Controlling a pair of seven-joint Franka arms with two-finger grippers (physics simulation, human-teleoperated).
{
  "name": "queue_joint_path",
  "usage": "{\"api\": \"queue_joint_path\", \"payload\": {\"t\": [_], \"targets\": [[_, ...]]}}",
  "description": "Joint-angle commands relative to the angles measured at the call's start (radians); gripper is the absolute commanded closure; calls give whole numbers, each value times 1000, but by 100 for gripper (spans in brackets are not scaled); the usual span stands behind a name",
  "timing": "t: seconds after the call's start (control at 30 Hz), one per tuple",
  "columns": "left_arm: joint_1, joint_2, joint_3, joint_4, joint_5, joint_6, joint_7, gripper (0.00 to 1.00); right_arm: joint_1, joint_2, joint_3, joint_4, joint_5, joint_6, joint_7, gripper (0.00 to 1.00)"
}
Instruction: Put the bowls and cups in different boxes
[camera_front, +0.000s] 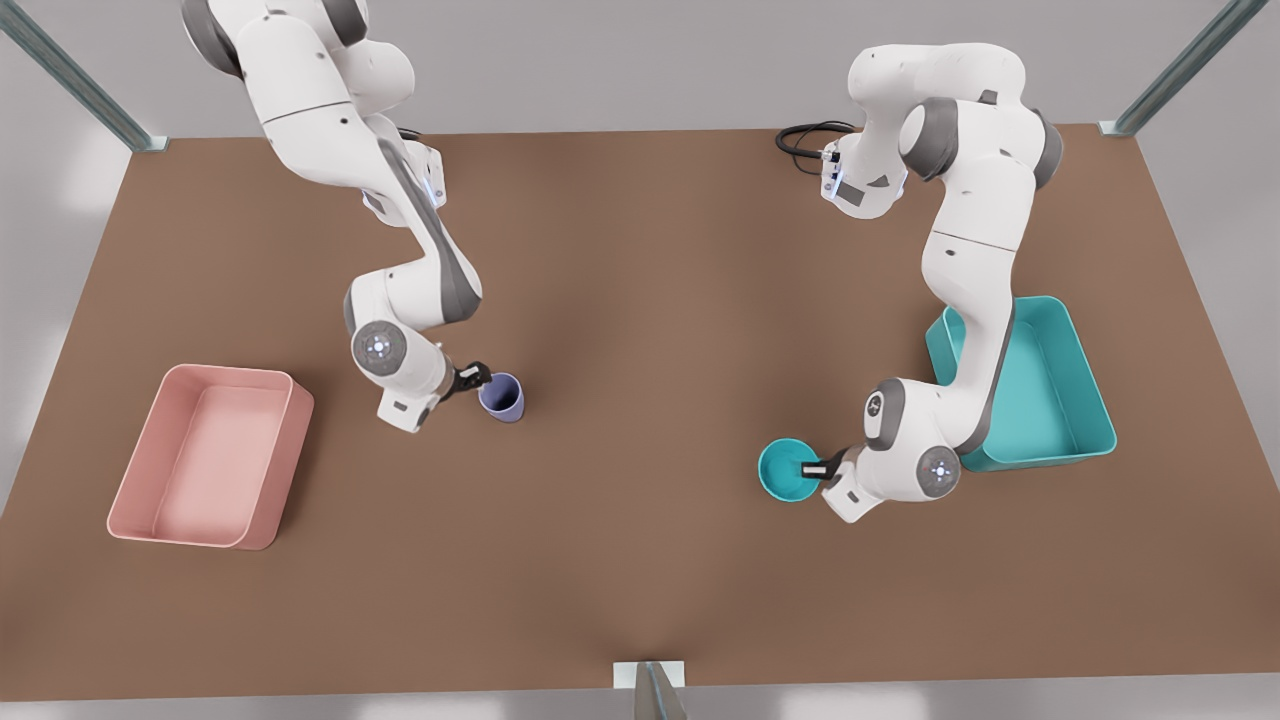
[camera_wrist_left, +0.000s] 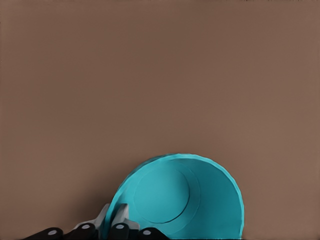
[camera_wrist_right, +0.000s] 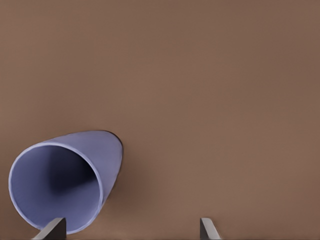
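Left gripper (camera_front: 815, 468): sitting at the teal bowl's rim on the front view's right; its fingers (camera_wrist_left: 116, 222) are pinching the bowl's wall between them, one inside and one outside, as the left wrist view is showing.
Right gripper (camera_front: 478, 378): reaching in at the cup on the front view's left; its fingertips (camera_wrist_right: 54, 229) are standing wide apart, one touching or just overlapping the cup's rim, the other well off to the side over bare bench, so nothing is being held.
Bowl (camera_front: 788, 469): sitting on the bench just beside the teal box's near corner, with the left arm's wrist between the two; in the left wrist view (camera_wrist_left: 186, 197) its inside is facing the camera.
Cup (camera_front: 502, 397): standing upright on the bench with its mouth facing up, between the pink box and the bench's middle, apart from the box.
Pink box (camera_front: 205, 455): lying near the bench's edge on the front view's left, holding nothing.
Teal box (camera_front: 1060, 390): lying on the front view's right, holding nothing; the left arm's forearm is crossing over its near-left part and hiding some of its rim.
Bench (camera_front: 640, 520): brown, carrying all four things; its middle is lying bare between the two arms.
Cables (camera_front: 805, 138): a black loop is lying at the far edge, behind the left arm.
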Motion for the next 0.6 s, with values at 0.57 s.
{"api": "queue_joint_path", "payload": {"t": [0.57], "targets": [[303,-458,350,-378,85,-166,592,79,40,98,14,-48,32,206,55,0]]}}
